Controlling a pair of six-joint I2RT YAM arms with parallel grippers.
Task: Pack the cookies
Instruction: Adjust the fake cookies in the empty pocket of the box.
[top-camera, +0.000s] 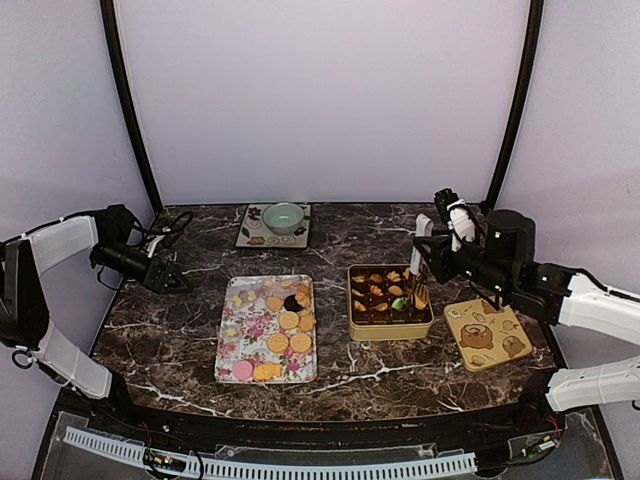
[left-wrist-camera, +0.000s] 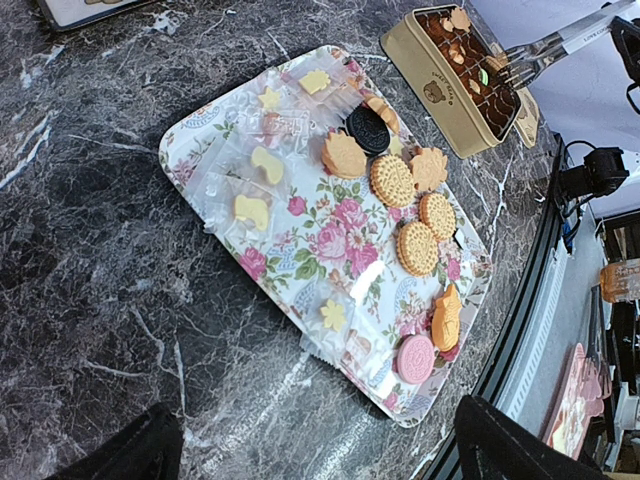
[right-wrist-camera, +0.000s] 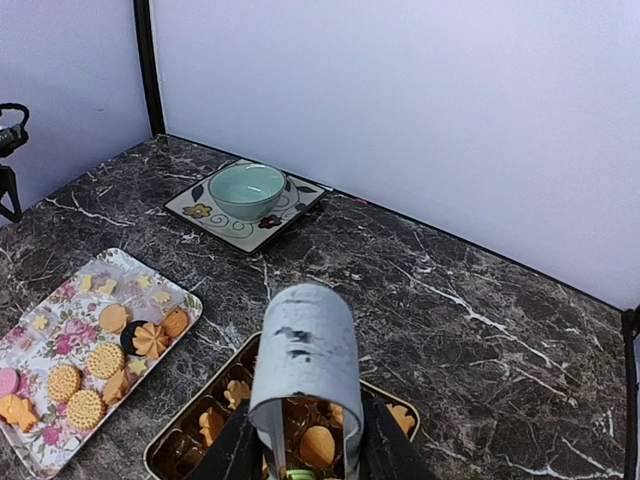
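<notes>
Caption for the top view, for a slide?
Right gripper at the tin; cookies on the floral tray; left gripper open.

Tray (left-wrist-camera: 320, 235): one
Tin (top-camera: 390, 330): one
Bear lid (top-camera: 487, 335): one
Bowl (right-wrist-camera: 247, 190): one
Plate (right-wrist-camera: 195, 210): one
Tongs (right-wrist-camera: 305, 360): one
Ridged round cookies (left-wrist-camera: 393, 180): three
Dark cookie (left-wrist-camera: 368, 128): one
Pink cookie (left-wrist-camera: 415, 358): one
Green cookie (top-camera: 399, 303), under right pincer (top-camera: 421, 292): one
Arms (top-camera: 60, 245): two
</notes>
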